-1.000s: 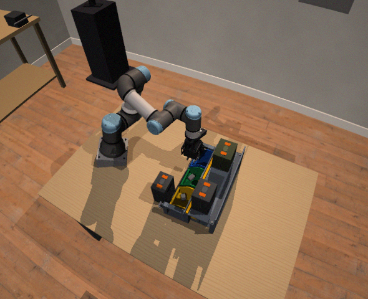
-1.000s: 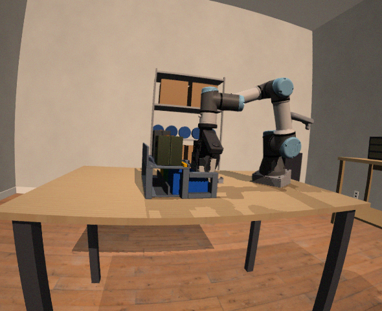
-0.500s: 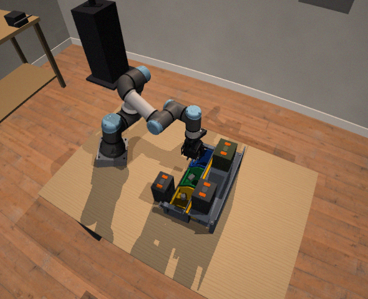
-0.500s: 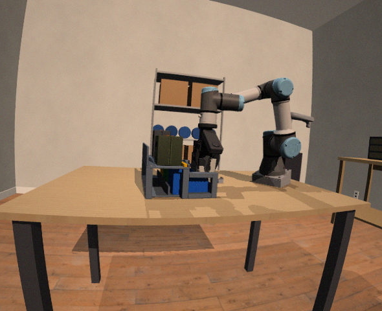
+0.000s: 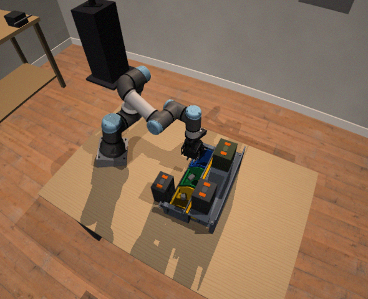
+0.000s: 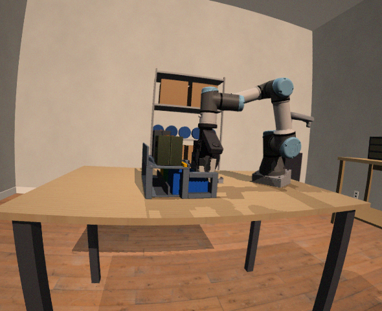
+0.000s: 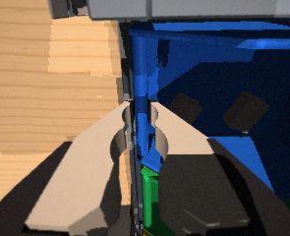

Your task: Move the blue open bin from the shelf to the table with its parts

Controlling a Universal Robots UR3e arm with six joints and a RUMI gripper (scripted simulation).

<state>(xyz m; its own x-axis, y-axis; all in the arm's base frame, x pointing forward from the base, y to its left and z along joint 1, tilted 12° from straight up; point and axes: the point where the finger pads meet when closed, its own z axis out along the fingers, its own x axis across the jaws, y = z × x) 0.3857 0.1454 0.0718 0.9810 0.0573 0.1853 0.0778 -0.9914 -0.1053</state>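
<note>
The gripper (image 7: pixel 140 110) is pinching the side wall of the blue open bin (image 7: pixel 223 74), one tan finger (image 7: pixel 92 162) sitting outside the wall and the other inside the bin. The blue bin is resting in the grey shelf (image 5: pixel 224 189) on the table (image 5: pixel 267 208), at the end of the shelf's front row nearest the robot base (image 5: pixel 111 154). Two dark parts (image 7: pixel 245 110) are lying on the bin's floor. A green bin (image 5: pixel 190 177) is sitting just beside the blue one, with a yellow bin (image 5: pixel 181 197) next along the row. Two dark cases with orange tabs (image 5: pixel 224 153) are standing on the shelf, and a third (image 5: pixel 162 186) is standing on the table just beside the yellow bin. In the exterior view the arm is reaching down over the shelf with the gripper (image 6: pixel 207 161) low at the blue bin (image 6: pixel 197 184).
</note>
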